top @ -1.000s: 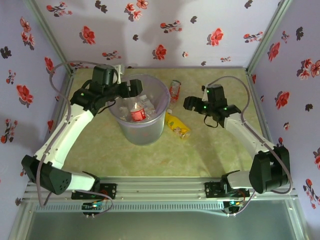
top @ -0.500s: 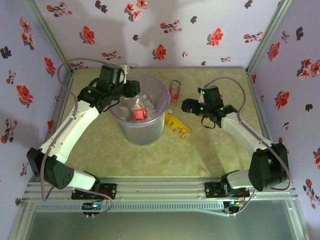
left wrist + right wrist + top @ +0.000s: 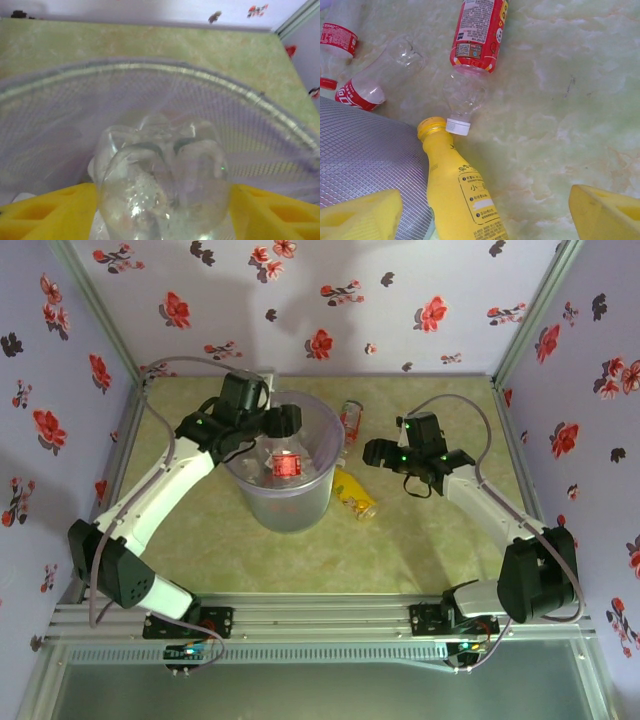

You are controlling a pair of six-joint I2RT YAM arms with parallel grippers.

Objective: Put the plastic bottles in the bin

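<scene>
**Clear bottle over the bin, neck first**

On my feed the left gripper (image 3: pixel 287 425) hangs above the bin's (image 3: pixel 287 508) mouth. Its yellow pads (image 3: pixel 45 212) press on both sides of a clear bottle (image 3: pixel 162 185). That bottle's long axis runs straight away from the wrist camera, with its neck aimed into the bin and the far rim arcing behind it.

From the top I see a red label (image 3: pixel 287 468) inside the bin. I cannot tell whether it belongs to the held bottle or to one lying inside.

The right gripper (image 3: pixel 373 452) hovers over the table (image 3: pixel 430 530) right of the bin, fingers spread wide with nothing between them. Below it a yellow bottle (image 3: pixel 460 195) lies on its side against the bin wall, cap pointing toward the back wall. A red bottle (image 3: pixel 477 30) lies beyond it on nearly the same line, its white cap pointing back at the yellow cap and just beside it.

Two more bottles with red labels lie beside the bin. One (image 3: pixel 375 80) is angled with its base toward the red bottle, and the other (image 3: pixel 337 40) is cut off at the frame edge.
</scene>
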